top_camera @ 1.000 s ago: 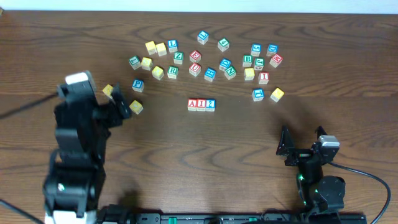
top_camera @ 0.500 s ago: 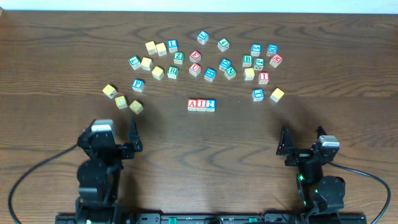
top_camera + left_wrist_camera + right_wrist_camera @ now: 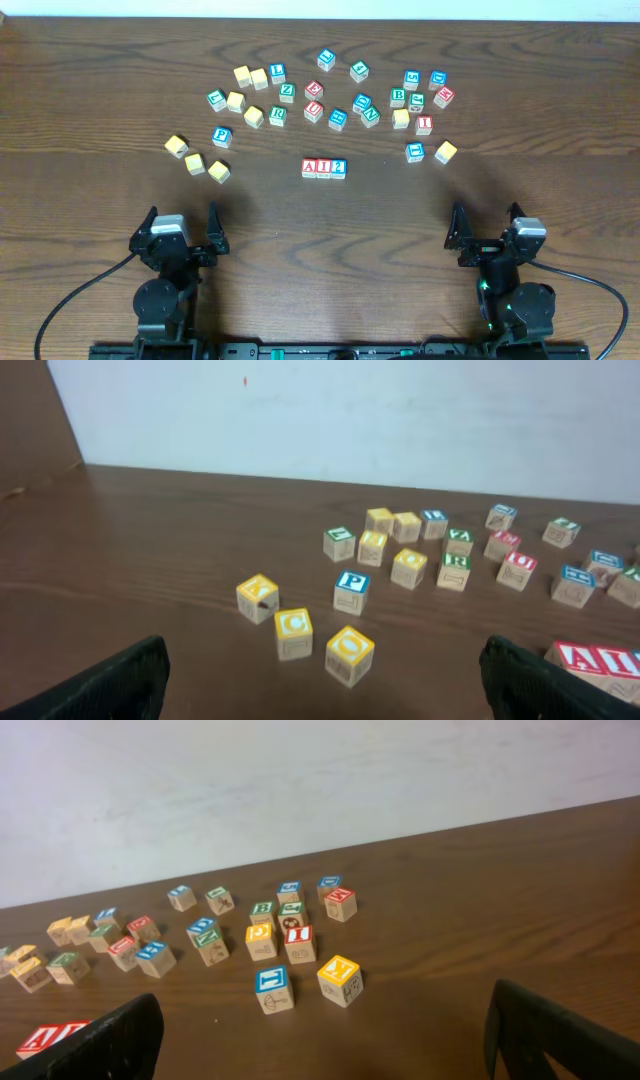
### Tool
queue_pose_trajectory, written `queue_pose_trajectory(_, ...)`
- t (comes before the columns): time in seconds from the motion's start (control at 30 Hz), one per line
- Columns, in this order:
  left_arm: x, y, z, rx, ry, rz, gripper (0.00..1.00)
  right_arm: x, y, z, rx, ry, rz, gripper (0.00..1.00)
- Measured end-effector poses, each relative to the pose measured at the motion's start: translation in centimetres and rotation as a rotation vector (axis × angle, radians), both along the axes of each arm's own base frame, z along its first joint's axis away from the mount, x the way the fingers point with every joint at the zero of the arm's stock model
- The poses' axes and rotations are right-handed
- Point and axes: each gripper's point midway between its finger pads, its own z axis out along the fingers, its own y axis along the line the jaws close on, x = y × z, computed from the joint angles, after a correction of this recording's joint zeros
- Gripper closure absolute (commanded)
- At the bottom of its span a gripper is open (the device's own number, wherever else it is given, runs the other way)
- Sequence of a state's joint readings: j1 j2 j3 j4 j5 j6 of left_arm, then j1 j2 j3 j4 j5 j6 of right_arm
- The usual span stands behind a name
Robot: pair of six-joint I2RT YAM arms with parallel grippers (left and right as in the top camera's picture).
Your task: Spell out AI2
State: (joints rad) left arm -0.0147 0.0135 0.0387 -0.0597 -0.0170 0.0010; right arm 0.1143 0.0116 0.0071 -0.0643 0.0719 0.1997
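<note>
1. Now my left gripper [image 3: 182, 224] sits folded back at the near edge of the worktop [image 3: 320, 270], toward its left corner. A second ago that arm was stretched out over the left side, above the three yellow cubes [image 3: 195, 163], and it has pulled in since.
2. Its fingers stand wide apart with nothing between them. The left wrist view shows only the worktop and loose cubes beyond, none held between the two dark tips.
3. My right gripper [image 3: 486, 226] is parked at the same edge toward the right corner, just where it was a second ago, with its jaws likewise spread and empty.
4. The A cube [image 3: 309, 168], the I cube [image 3: 324, 168] and the 2 cube [image 3: 340, 168] lie in one row around the middle of the worktop. They touch side by side and read A, I, 2 from left to right in the overhead view. The row has not shifted over the last second.
5. That row sits well apart from both grippers and short of the loose lettered cubes [image 3: 362, 103] scattered nearer the far edge. The Z cube [image 3: 287, 91] and a spare red I [image 3: 424, 125] lie among those.
6. The yellow cubes sit as they did, so far as the arm let me see them, so its retreat seems to have disturbed nothing.
7. My reading is that the word is spelled and both arms are home with empty fingers, so the task looks finished and I see nothing left to pick up.
</note>
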Motion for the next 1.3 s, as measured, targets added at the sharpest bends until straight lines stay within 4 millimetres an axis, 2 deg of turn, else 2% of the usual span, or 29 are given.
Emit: queue_pose_trajectory(1.3,0.01,-0.20,0.02,0.021,0.000,-0.014,0.02,0.00,0.00,0.01,0.000,0.000,0.000,0.01)
